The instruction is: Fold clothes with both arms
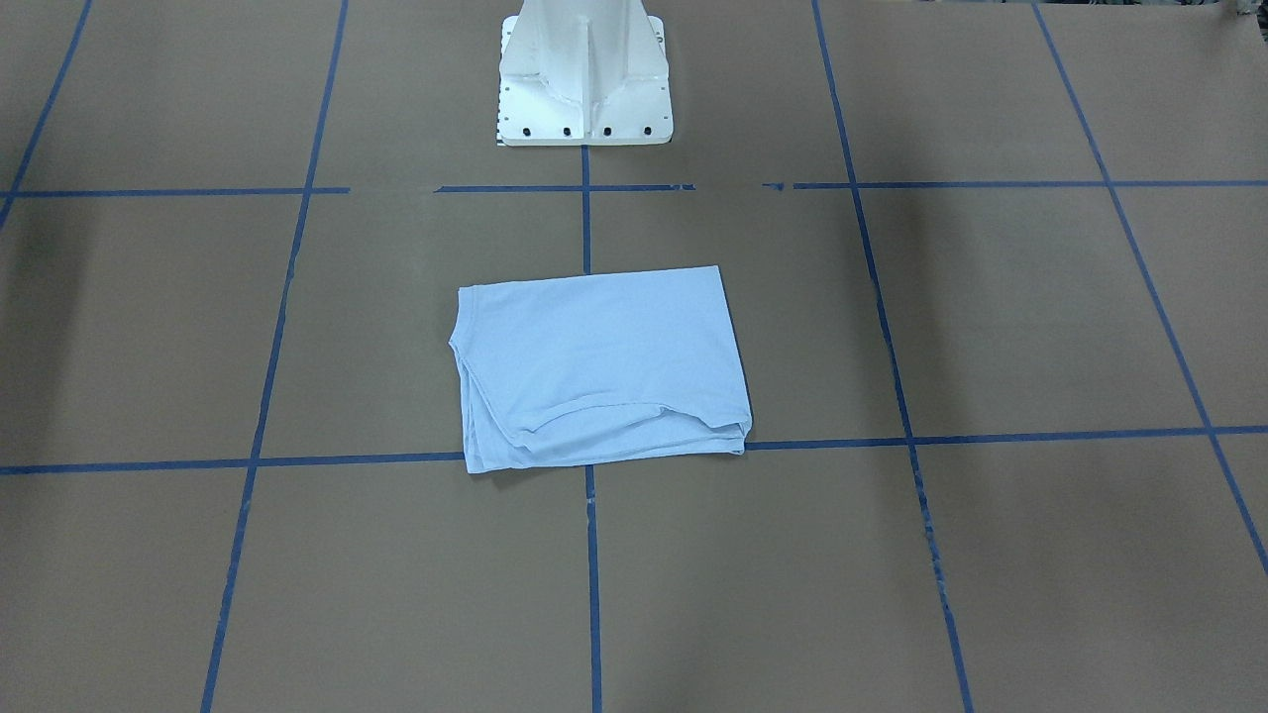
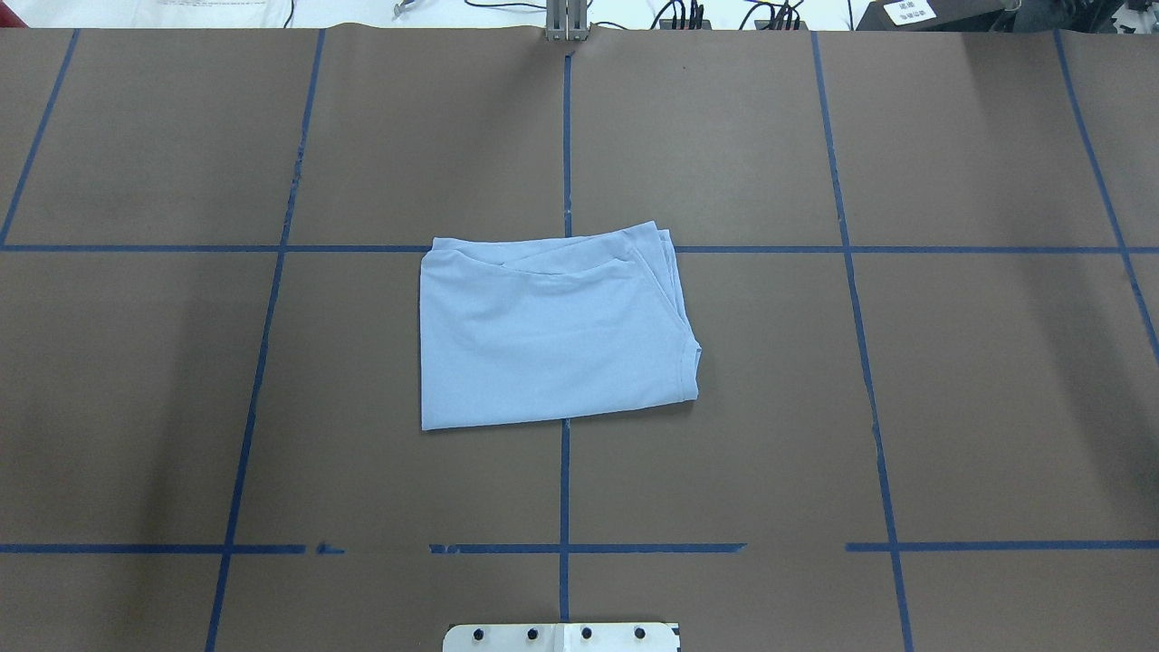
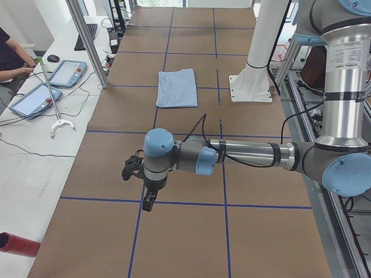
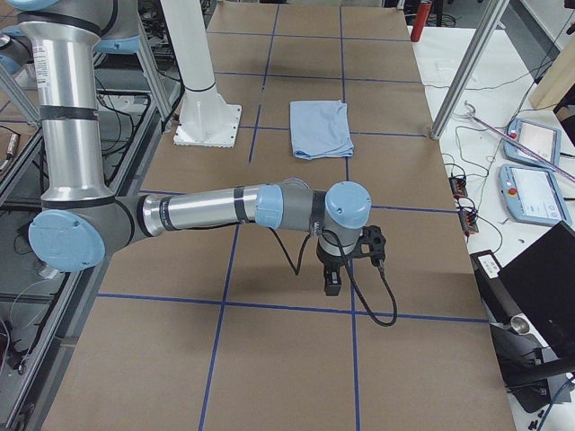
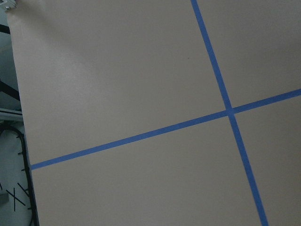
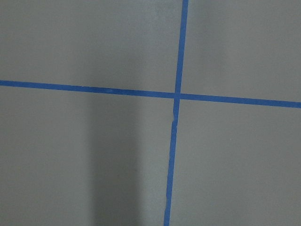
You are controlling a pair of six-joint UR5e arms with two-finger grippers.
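Brown blue-taped table (image 2: 978,389) bears a folded light blue T-shirt (image 2: 552,330).

Nothing legible anywhere. A white label (image 2: 910,11) on a dark box (image 2: 951,13) at the overhead view's top edge carries print too small to read.

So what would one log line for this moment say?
shirt: folded, lying free | left gripper: far from shirt, open/shut unclear | right gripper: far from shirt, open/shut unclear

Matt cloth T-shirt (image 1: 594,356), matt paper-like table cover (image 1: 991,297), smooth metal left arm (image 3: 249,153)
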